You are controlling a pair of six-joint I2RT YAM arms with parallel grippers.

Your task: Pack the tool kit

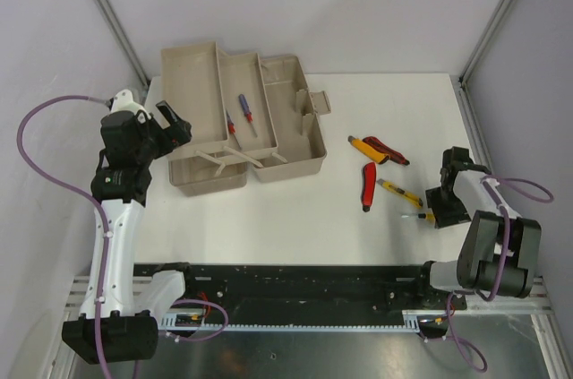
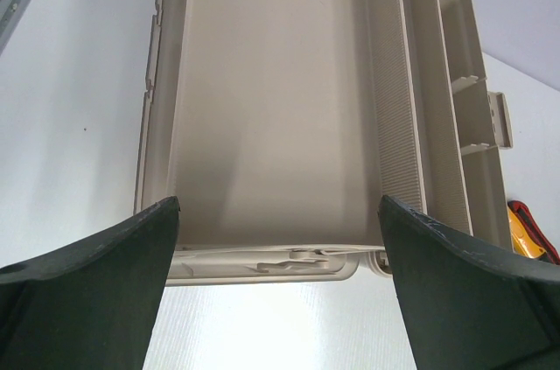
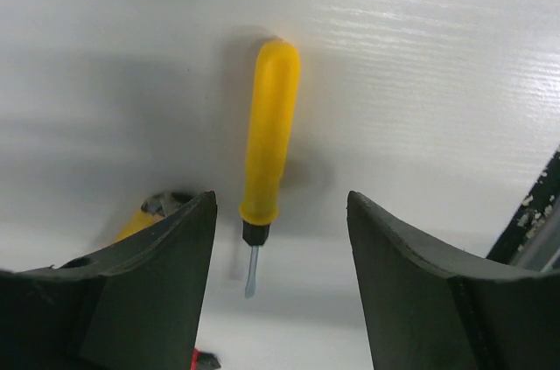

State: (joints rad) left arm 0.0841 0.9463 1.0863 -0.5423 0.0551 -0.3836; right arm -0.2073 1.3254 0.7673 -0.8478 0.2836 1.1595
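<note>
So far only a small part of the packing looks done. The toolbox (image 1: 288,133) stands open at the back left of the worktop (image 1: 295,218), its trays fanned out, and just two tools lie in the middle tray: a blue-handled screwdriver (image 1: 244,110) and a red-handled screwdriver (image 1: 230,123) beside it. The other compartments that show hold nothing.

To the right of the box, well apart from it, the remaining tools are scattered on the worktop: a red and black utility knife, a red cutter (image 1: 368,185), two yellow-handled tools (image 1: 395,189), and nearest the right arm a yellow screwdriver (image 3: 269,125).

The right claw (image 3: 280,212) hangs low over that yellow screwdriver with its fingers parted on either side of the handle, touching nothing; a pick-up seems to be the step in hand. The left claw (image 2: 276,221) is spread wide and empty, just beside the box's left end. Closing and latching the lid is not yet done.
</note>
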